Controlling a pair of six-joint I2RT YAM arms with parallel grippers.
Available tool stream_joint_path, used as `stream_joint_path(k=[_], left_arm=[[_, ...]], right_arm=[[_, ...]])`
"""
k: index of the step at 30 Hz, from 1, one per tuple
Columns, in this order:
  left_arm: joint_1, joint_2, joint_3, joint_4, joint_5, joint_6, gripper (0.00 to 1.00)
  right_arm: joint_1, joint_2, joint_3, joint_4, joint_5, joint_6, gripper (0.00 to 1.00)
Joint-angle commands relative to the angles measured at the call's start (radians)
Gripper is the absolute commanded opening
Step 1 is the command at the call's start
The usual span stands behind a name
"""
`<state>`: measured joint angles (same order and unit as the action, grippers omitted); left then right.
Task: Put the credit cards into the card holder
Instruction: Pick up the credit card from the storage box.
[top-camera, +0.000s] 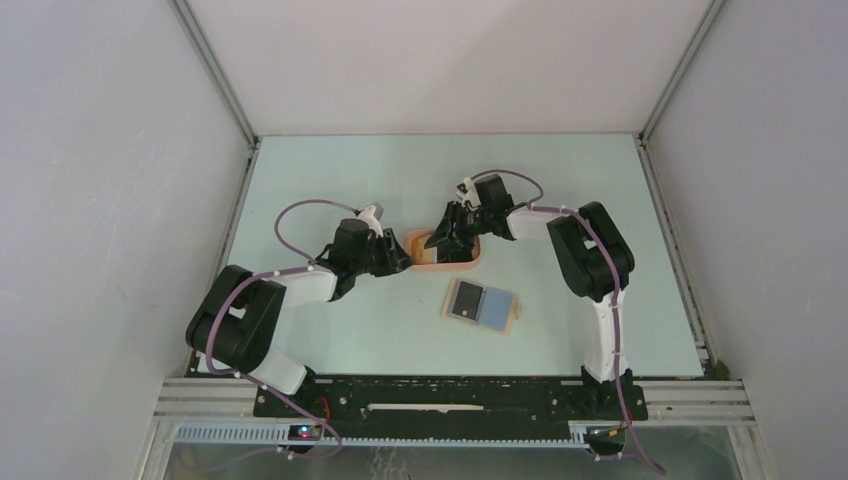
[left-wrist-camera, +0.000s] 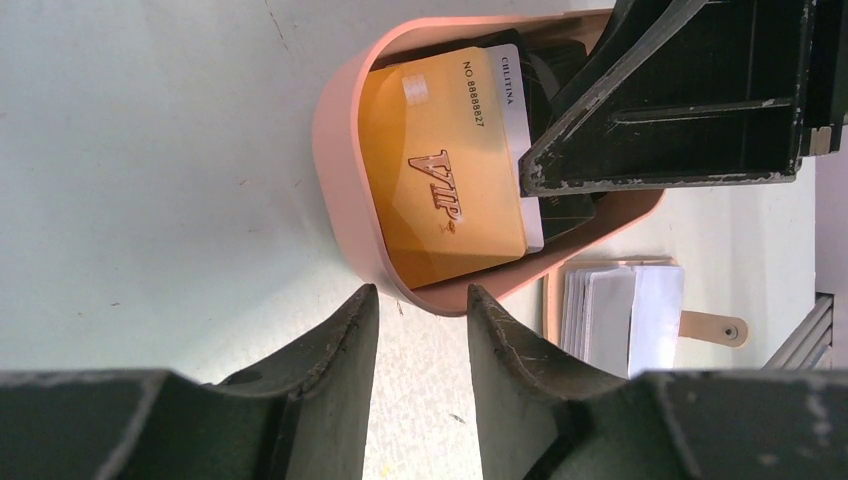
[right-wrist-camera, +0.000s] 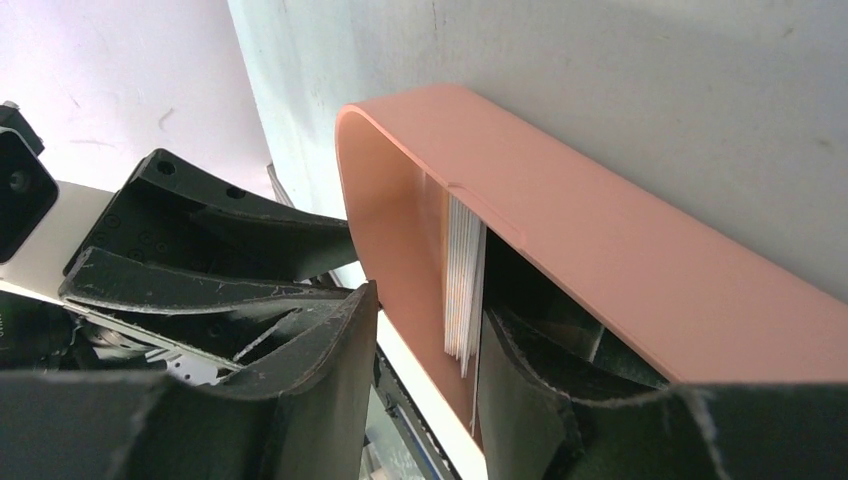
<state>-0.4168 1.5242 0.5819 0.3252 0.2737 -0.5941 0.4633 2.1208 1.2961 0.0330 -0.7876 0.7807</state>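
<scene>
Left gripper (left-wrist-camera: 422, 295) fingers stand part open and empty, just beside the end of the pink tray (left-wrist-camera: 335, 150) that faces the tabletop's left edge. The tray lies about mid-tabletop, and the credit cards (left-wrist-camera: 440, 170) are in it, the yellow one uppermost. The right gripper (right-wrist-camera: 425, 310) reaches inside, jaws apart around card edges and not clamped. It should probably pinch one card only and lift slowly, so the rest stay down. The card holder (left-wrist-camera: 700, 327) lies open toward the near edge.
</scene>
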Motion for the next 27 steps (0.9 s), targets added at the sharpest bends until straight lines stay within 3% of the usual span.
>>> stream_joint_path(k=[1,19,23,27], left_arm=[[-0.004,-0.036,0.049,-0.017,-0.003,0.030,0.43],[-0.004,-0.051,0.042,-0.029,-0.014,0.036,0.43],[-0.004,-0.052,0.044,-0.031,-0.013,0.036,0.43],[-0.004,-0.060,0.042,-0.035,-0.015,0.037,0.43]], right_arm=[[-0.021,-0.061,-0.025,-0.024,-0.019,-0.024,0.47],[-0.067,-0.072,-0.044,-0.085,-0.036,-0.062,0.40],[-0.078,-0.077,-0.047,-0.097,-0.034,-0.069,0.33],[-0.084,-0.090,-0.047,-0.112,-0.018,-0.088,0.13]])
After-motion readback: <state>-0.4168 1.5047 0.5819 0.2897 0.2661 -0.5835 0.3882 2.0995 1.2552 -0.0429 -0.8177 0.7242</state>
